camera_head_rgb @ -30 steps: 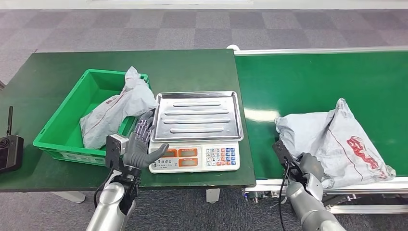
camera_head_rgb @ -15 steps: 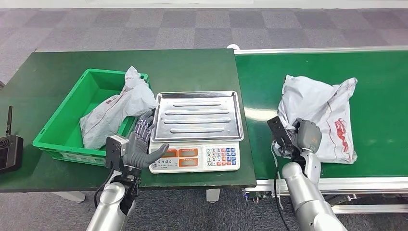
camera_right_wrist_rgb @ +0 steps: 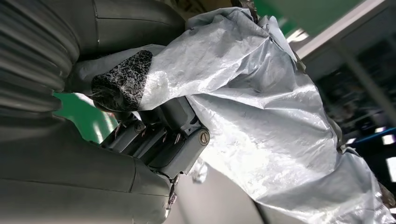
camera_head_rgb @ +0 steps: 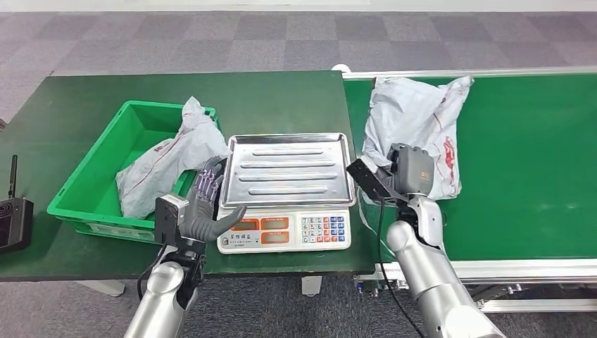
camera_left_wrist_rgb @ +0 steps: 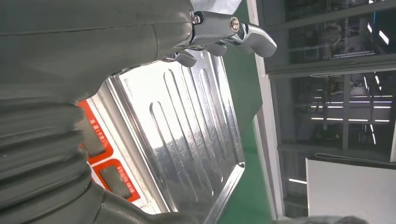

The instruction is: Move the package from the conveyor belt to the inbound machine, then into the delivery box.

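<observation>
A crumpled grey package (camera_head_rgb: 415, 120) with red print hangs lifted over the left end of the green conveyor belt (camera_head_rgb: 521, 141), just right of the scale. My right hand (camera_head_rgb: 410, 171) grips its near lower edge; in the right wrist view the fingers (camera_right_wrist_rgb: 159, 135) close on the grey plastic package (camera_right_wrist_rgb: 261, 116). The scale with its steel tray (camera_head_rgb: 288, 169) is bare. My left hand (camera_head_rgb: 205, 205) rests with fingers spread at the scale's front left corner, holding nothing; the steel tray (camera_left_wrist_rgb: 187, 135) lies under it in the left wrist view.
A green delivery box (camera_head_rgb: 105, 176) on the dark green table (camera_head_rgb: 281, 98) holds another grey package (camera_head_rgb: 169, 158) that leans over its right wall. A black handheld device (camera_head_rgb: 14, 218) lies at the table's left edge.
My right hand has lifted the package off the belt's near right part and carried it left and farther away, up to the scale's right side. The left hand has barely moved.
</observation>
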`<act>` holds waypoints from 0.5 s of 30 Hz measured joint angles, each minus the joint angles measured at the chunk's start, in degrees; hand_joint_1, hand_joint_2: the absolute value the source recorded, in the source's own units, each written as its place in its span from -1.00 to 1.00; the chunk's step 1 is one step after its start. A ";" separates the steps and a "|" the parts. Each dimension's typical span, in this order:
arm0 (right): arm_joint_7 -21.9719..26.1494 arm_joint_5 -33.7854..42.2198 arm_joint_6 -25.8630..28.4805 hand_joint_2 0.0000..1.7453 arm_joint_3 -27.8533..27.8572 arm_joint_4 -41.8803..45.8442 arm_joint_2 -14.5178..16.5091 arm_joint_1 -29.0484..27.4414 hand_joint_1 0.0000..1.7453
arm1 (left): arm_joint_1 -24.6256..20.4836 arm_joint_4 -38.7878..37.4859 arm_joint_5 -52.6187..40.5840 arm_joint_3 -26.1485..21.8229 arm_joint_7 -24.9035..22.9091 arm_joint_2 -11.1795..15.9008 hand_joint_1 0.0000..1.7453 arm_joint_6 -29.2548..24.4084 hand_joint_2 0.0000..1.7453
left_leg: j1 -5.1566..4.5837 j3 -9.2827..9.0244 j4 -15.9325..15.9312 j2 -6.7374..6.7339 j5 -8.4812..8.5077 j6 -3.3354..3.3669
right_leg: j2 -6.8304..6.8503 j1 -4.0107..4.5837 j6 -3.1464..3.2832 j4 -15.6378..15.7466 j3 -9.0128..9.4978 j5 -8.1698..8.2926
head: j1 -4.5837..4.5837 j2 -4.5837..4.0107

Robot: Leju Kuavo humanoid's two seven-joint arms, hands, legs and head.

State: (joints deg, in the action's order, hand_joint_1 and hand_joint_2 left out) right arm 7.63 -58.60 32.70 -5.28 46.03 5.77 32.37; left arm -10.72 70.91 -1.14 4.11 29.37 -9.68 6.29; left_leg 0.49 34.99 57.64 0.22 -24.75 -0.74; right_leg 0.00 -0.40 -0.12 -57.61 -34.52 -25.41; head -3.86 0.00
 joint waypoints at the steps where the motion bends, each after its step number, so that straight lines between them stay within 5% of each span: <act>1: 0.27 0.00 -0.53 1.00 -1.07 0.05 0.49 0.27 1.00 | -0.10 -0.05 -0.09 0.00 0.10 0.05 -1.00 -0.14 1.00 | 0.01 0.01 0.00 0.00 0.00 -0.01 | 0.00 0.00 0.01 -0.01 -0.01 0.00 | 0.01 0.00; 10: -0.19 2.75 -4.97 1.00 -17.05 0.06 7.80 3.25 1.00 | -0.99 -0.10 -0.19 -0.06 0.27 0.22 -1.00 -0.90 1.00 | 0.04 0.01 -0.01 -0.21 0.01 -0.10 | -0.21 0.12 0.16 -0.03 -0.14 -0.01 | -0.02 0.00; 15: -0.56 5.21 -5.72 1.00 -21.63 0.07 8.78 3.99 1.00 | -1.02 -0.10 -0.21 -0.09 0.28 0.24 -1.00 -1.10 1.00 | 0.05 0.03 -0.01 -0.20 0.00 -0.10 | -0.20 0.08 0.17 -0.03 -0.12 -0.02 | -0.01 0.00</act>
State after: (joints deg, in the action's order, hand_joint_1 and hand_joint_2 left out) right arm 7.07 -53.40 26.98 -26.92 46.10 14.55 36.36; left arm -11.74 70.82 -1.35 4.02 29.65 -9.44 5.19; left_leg 0.53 35.02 57.63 0.02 -24.74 -0.84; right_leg -0.20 -0.32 0.05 -57.64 -34.65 -25.43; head -3.87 0.00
